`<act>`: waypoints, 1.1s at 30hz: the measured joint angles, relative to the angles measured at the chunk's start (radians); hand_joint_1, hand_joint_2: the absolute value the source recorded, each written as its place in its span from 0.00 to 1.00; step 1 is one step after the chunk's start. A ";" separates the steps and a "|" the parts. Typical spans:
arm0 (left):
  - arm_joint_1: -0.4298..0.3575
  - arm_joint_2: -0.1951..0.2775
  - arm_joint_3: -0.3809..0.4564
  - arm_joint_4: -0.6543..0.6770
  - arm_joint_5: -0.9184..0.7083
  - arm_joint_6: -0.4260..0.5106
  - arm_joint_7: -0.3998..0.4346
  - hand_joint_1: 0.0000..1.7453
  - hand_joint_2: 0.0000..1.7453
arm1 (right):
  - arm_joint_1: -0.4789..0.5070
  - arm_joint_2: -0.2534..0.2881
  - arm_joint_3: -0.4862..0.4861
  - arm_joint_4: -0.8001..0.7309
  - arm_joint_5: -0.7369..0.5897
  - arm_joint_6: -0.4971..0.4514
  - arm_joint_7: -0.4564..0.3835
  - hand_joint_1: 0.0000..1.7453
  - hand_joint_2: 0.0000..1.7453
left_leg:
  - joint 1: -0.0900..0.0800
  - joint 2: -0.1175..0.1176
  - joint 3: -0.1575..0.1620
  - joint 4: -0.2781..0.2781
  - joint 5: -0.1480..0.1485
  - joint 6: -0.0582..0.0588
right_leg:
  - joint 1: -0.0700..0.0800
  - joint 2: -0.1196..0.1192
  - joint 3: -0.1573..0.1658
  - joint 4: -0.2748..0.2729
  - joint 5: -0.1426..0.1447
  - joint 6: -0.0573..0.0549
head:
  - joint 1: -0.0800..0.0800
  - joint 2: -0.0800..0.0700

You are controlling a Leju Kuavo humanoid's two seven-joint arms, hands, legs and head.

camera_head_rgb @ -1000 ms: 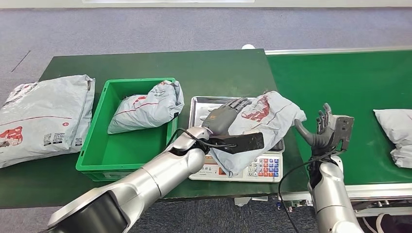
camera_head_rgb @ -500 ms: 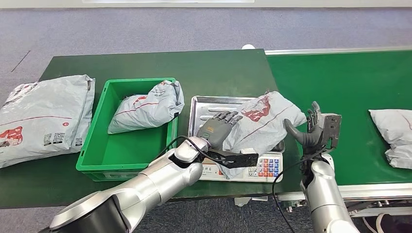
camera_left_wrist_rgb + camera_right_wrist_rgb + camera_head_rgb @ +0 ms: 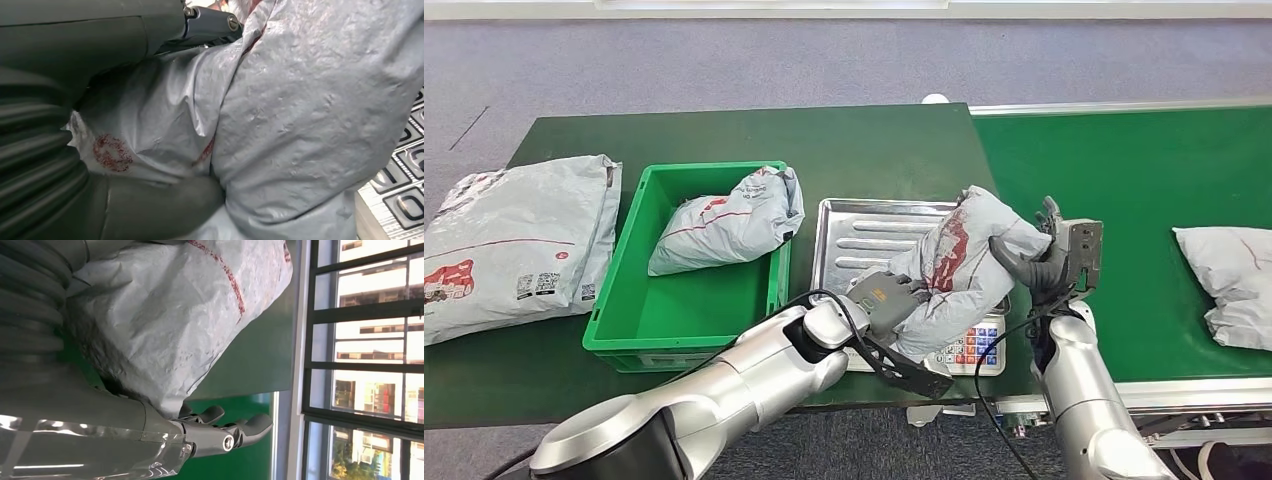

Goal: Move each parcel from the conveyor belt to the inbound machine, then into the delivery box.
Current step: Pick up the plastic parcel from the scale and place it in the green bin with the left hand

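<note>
A grey parcel with red print stands bunched up over the steel tray of the scale, the inbound machine. My left hand grips its lower left side; in the left wrist view the parcel lies between thumb and fingers. My right hand presses against the parcel's right side with its fingers spread. The right wrist view has the parcel against the palm, above the fingers. A green delivery box to the left holds another grey parcel.
A further grey parcel lies on the green conveyor belt at the right. A large flat parcel rests on the table's left end. The scale's keypad faces the front edge.
The left hand slid from on top of the parcel to its lower left side. The right hand moved left against it. The parcel, flat before, is now pushed up into a heap.
</note>
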 joint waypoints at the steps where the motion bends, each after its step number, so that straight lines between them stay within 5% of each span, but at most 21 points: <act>1: -0.002 0.000 -0.002 0.000 0.000 0.000 -0.003 1.00 1.00 | -0.004 0.001 0.003 0.005 0.000 0.000 0.000 0.00 1.00 | 0.000 0.000 0.000 0.000 0.000 0.000 | 0.000 0.000 0.000 0.000 0.000 0.000 | 0.000 0.000; 24: -0.018 0.000 0.041 -0.064 0.081 0.155 -0.135 1.00 1.00 | -0.039 0.001 0.015 0.066 -0.019 0.011 0.003 0.00 1.00 | 0.000 -0.001 0.000 0.000 -0.001 0.000 | 0.000 -0.001 0.000 0.000 -0.001 0.000 | 0.000 0.000; 33: -0.074 0.005 0.173 -0.178 -0.153 0.210 -0.060 1.00 1.00 | -0.024 -0.027 0.012 0.066 -0.030 0.034 0.001 0.00 1.00 | 0.000 0.000 0.000 0.000 -0.001 0.000 | 0.000 0.001 -0.001 0.000 -0.001 0.000 | 0.000 0.000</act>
